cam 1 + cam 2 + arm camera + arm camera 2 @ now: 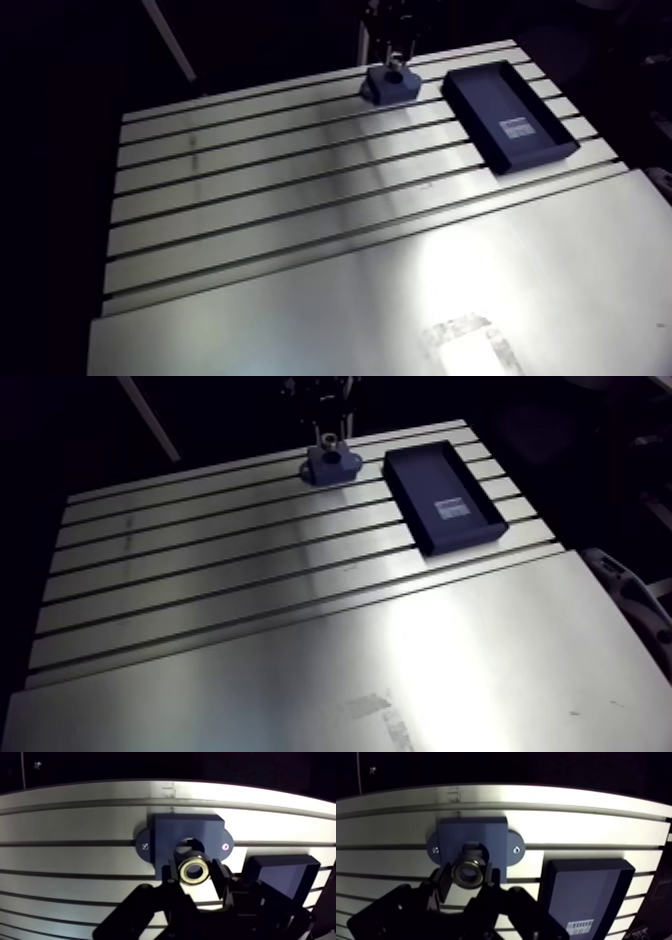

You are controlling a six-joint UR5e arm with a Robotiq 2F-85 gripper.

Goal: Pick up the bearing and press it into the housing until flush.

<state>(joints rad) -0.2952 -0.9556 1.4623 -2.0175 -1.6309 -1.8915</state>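
Observation:
A dark blue housing (187, 842) with two screwed ears and a round bore (190, 844) sits on the slotted table near its far edge. In the wrist view my gripper (195, 871) is shut on the bearing (195, 870), a small metal ring held between the fingertips just above the bore, slightly nearer to me than its centre. The arm view shows the gripper (396, 62) coming down onto the housing (388, 85); its fingers are too dark to read there.
A dark blue rectangular tray (508, 115) with a white label lies beside the housing, seen in the wrist view as a dark box (588, 894) next to the gripper. The slotted aluminium table (300, 200) stretches toward the near side, ending in a smooth plate (400, 310).

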